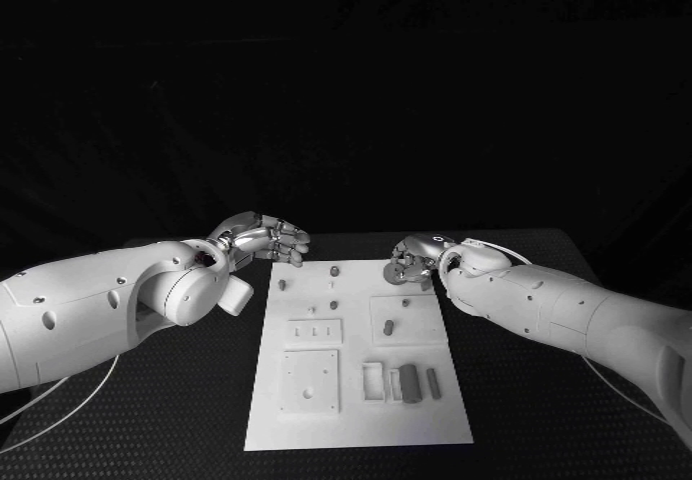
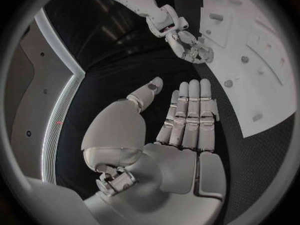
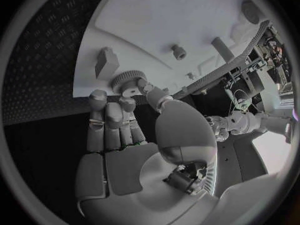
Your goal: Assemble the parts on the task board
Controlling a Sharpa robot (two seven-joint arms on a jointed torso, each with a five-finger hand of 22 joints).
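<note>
The white task board lies in the middle of the black table. Several small grey parts lie or stand on it, among them a peg, an oval piece and two dark bars. My right hand is at the board's far right edge. Its thumb and fingertips pinch a toothed round gear just over the board. My left hand hovers over the table beside the board's far left corner. It is flat with fingers straight and holds nothing.
Two raised square plates sit on the board's left half. Near my right hand are a block and a short peg. Black table surrounds the board on both sides.
</note>
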